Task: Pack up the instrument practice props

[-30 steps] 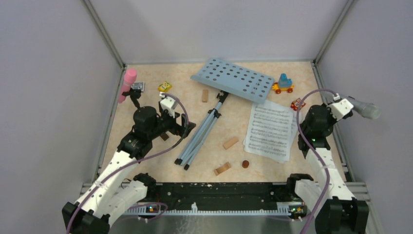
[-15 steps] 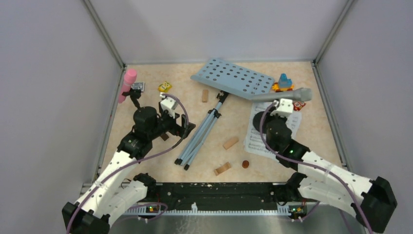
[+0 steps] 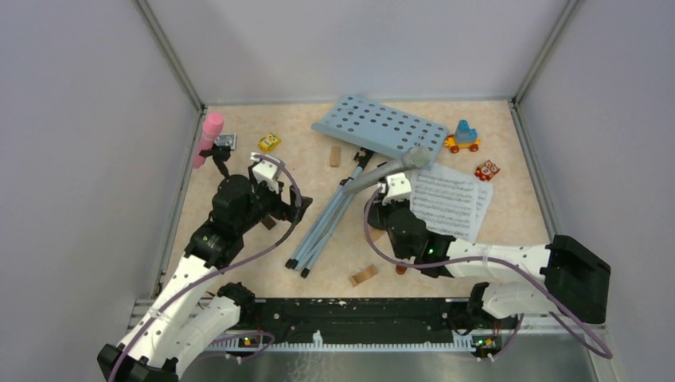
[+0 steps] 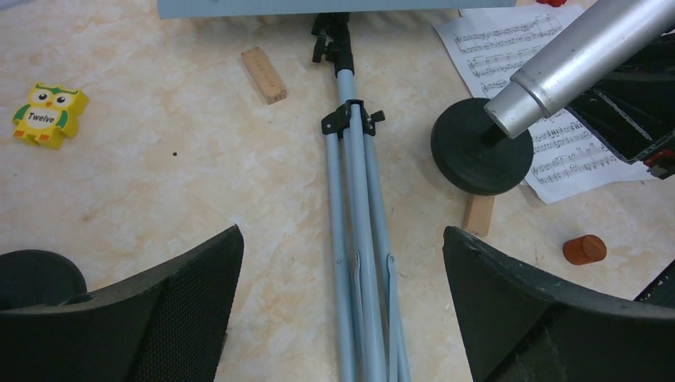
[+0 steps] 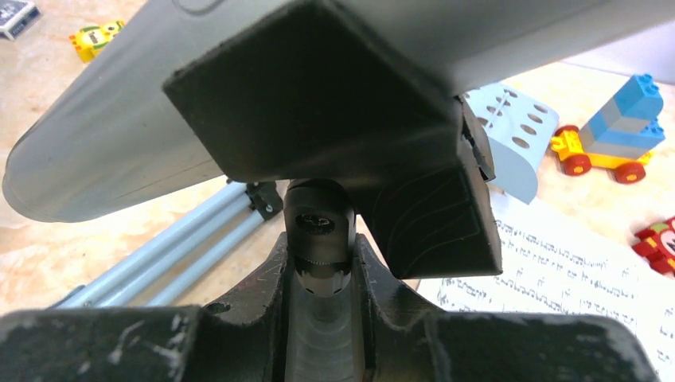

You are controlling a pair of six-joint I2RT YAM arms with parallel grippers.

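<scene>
My right gripper (image 3: 396,193) is shut on the stem of a black round-based mic holder (image 4: 480,150) that carries the silver microphone (image 3: 389,168), tilted up to the right. In the right wrist view the fingers (image 5: 374,274) clamp the stem (image 5: 320,227) under the microphone (image 5: 143,135). The holder's base is low, over the left edge of the white sheet music (image 3: 450,200). My left gripper (image 3: 283,208) is open, its jaws on either side of the grey-blue tripod legs (image 4: 355,239). The pale blue rack (image 3: 380,130) lies at the back. The pink microphone (image 3: 209,135) stands by the left wall.
A second black base (image 4: 32,274) is beside my left finger. A yellow owl block (image 3: 269,142), a blue-and-yellow toy vehicle (image 3: 464,137) and a red toy (image 3: 486,169) lie at the back. Wooden blocks (image 3: 335,155) (image 3: 364,275) and a brown cylinder (image 4: 583,249) are scattered about.
My right arm swung from the right wall leftward across the sheet music, carrying the silver microphone and its holder to beside the tripod. My left gripper shifted slightly.
</scene>
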